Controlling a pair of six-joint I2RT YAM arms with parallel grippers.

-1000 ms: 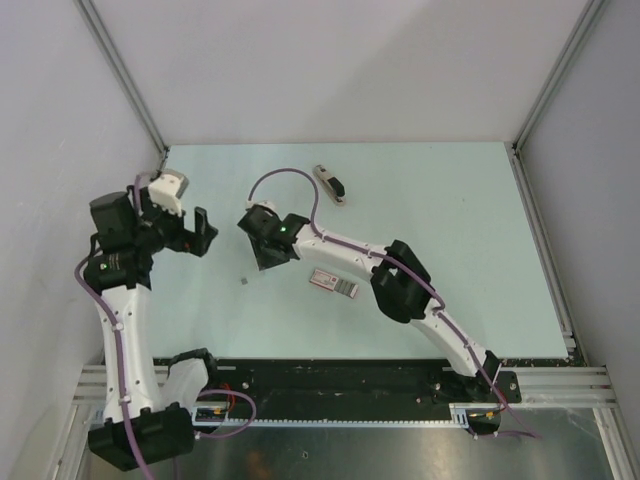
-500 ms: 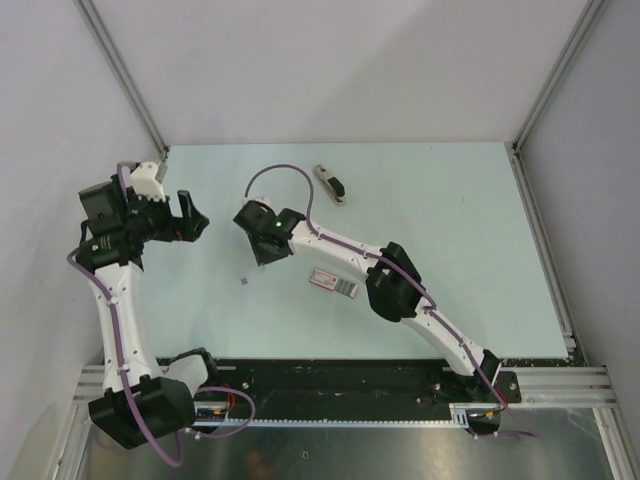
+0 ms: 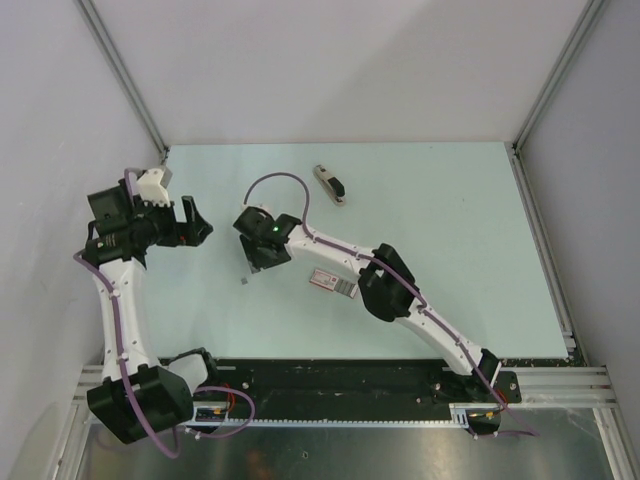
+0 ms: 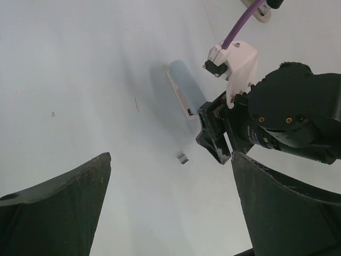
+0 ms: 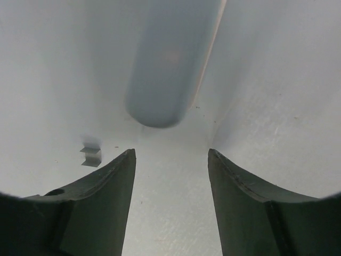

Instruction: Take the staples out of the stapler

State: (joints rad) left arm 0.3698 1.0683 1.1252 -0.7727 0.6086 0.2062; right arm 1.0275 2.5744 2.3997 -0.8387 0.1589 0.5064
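Hovering our right end effector low over the surface, we are holding it released, its two dark fingers standing apart with nothing between them. Just ahead of the fingertips, a pale blue-grey elongated piece with a rounded end is lying flat, touching neither finger; we cannot tell what it is. Near one fingertip, on the left in the wrist view, a tiny grey strip of staples is lying loose. Farther out to the right, beside this arm, a pink-and-white box is lying flat. The stapler is resting well apart from the end effector, toward the far edge. Off to the left, we are hovering our left end effector with its fingers spread wide and empty, looking toward the right one.
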